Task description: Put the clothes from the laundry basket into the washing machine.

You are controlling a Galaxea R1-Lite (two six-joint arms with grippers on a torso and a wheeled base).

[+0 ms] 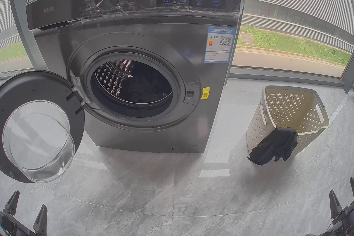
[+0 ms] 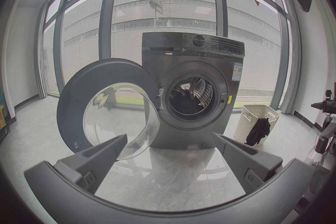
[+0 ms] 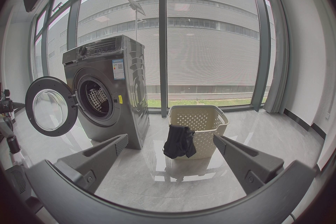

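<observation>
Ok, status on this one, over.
Left gripper open, right gripper open. Black garment draped over rim of cream perforated laundry basket. Grey washing machine, round door open.

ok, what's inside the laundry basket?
A black garment hangs over the near rim of the cream perforated plastic laundry basket, mostly outside. Its visible inner walls are bare; the bottom is hidden behind rim and garment.
</observation>
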